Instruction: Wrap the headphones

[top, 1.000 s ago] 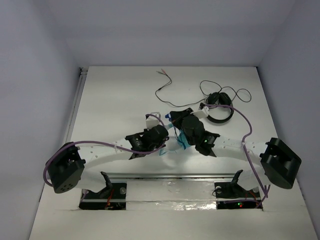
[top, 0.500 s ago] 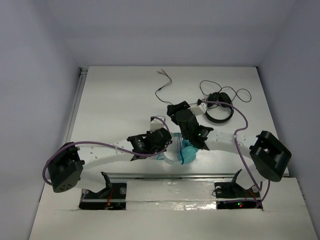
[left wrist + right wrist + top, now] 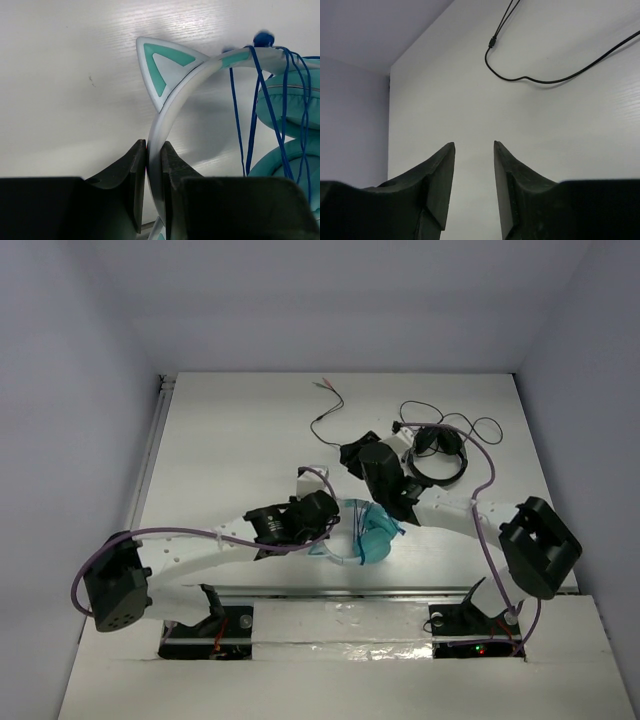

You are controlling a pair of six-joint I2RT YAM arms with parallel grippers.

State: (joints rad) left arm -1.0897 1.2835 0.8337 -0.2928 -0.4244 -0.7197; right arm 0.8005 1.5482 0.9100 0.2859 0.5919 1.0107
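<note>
- My left claw (image 3: pixel 153 150) is clamped on the pale headband (image 3: pixel 172 95) of the headphones (image 3: pixel 368 537), just below a cat-ear point.
- The teal ear cups (image 3: pixel 295 105) sit right of that claw, with the thin blue cable (image 3: pixel 252 115) draped over the band.
- The headphones are near the front middle of the table (image 3: pixel 230 440).
- My right claw (image 3: pixel 474 146) is slightly parted and empty, with a black cable (image 3: pixel 540 80) beyond it.

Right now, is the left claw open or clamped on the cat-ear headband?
Clamped: both fingers of the left gripper press the pale headband of the headphones, no gap showing.
</note>
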